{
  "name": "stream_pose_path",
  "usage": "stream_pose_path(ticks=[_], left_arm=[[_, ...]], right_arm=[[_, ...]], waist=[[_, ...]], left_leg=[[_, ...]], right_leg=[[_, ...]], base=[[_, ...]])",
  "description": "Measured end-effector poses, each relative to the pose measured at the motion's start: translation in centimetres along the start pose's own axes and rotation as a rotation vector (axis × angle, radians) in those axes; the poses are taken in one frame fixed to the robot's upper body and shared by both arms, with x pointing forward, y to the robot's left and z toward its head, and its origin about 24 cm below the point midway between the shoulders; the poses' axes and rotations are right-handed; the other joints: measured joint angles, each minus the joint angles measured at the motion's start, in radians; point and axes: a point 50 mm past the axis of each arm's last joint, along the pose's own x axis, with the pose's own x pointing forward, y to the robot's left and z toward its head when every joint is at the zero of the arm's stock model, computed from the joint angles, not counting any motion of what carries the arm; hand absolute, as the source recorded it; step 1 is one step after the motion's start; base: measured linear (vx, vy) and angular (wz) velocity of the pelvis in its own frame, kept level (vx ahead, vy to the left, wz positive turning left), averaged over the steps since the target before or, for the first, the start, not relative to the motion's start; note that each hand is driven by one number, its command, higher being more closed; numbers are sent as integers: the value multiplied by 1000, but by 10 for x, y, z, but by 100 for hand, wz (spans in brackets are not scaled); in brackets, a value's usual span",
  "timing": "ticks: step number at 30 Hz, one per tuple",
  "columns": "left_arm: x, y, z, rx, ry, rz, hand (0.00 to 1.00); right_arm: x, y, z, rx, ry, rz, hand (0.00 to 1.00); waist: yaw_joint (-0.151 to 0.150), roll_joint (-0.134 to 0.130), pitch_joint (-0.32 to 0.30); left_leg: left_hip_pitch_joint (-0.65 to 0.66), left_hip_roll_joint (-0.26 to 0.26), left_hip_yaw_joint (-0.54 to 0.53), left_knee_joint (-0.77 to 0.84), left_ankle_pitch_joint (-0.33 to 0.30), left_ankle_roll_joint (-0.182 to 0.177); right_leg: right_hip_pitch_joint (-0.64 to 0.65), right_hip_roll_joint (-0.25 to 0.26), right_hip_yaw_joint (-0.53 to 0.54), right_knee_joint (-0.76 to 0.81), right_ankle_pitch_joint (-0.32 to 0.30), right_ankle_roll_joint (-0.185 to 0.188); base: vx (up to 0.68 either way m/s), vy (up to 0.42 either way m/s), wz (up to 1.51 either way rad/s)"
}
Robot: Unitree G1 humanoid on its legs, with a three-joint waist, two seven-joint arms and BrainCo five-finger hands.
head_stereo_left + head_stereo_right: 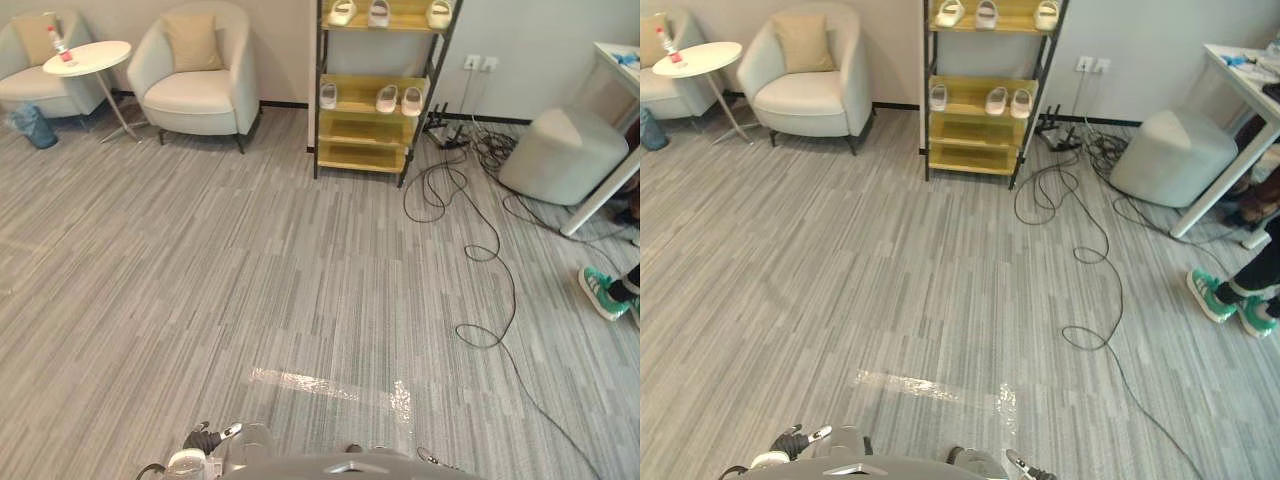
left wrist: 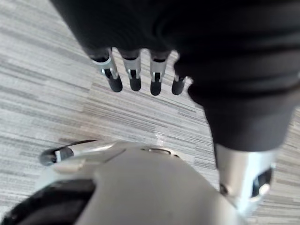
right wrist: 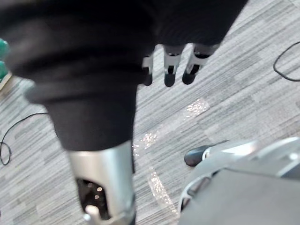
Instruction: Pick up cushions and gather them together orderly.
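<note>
The left hand (image 2: 134, 75), fingers straight and empty like the right hand (image 3: 169, 70), hangs nearer the tan cushion (image 1: 193, 42), which stands upright in the armchair (image 1: 200, 95) far off at 11 o'clock.

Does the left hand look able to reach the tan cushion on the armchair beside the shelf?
Probably not: the left hand hangs low, and a wide stretch of floor lies between it and the cushion on the armchair. Nothing blocks the way.
</note>
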Motion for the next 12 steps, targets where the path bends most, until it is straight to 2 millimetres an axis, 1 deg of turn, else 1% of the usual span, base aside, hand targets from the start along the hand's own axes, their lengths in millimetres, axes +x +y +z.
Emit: stream_pose_path(ticks=[1,2,3,4,6,9,12], left_arm=[[0,-1,0,-1,1,-2,0],[0,3,0,4,1,8,0],[1,8,2,10,-4,18,0],[2,10,6,9,-15,24,0],[2,12,7,6,-14,28,0],[2,13,7,0,-16,31,0],[2,13,7,0,-15,32,0]], right_arm=[[0,-2,-1,13,3,-6,0],[0,-1,-3,15,11,-6,0],[-1,0,-8,20,25,-4,0],[-2,2,-10,32,31,-2,0],[-2,6,-9,36,28,8,0],[-3,9,-10,39,27,18,0],[-3,14,-9,37,26,29,0]], waist=[[5,0,-1],[5,-12,-10],[3,-34,-15],[9,-47,-10],[9,-53,-9],[19,-65,-11],[23,-69,-18]], left_leg=[[23,-22,-17,-69,90,1],[49,-51,-11,-105,98,0],[52,-82,-13,-118,105,10],[52,-100,-21,-113,100,22],[63,-114,-15,-114,89,39],[114,-141,-10,-141,89,40],[125,-150,-12,-178,94,48]], right_leg=[[0,-8,24,1,-2,27],[9,-22,39,-16,7,42],[16,-45,38,-46,17,58],[21,-60,47,-61,28,66],[38,-73,48,-77,35,62],[76,-93,58,-91,40,54],[71,-93,62,-102,40,54]], base=[[226,241,-47],[243,234,-19],[252,207,-14],[202,165,-12],[158,145,-10],[112,104,-7],[22,14,-5]])
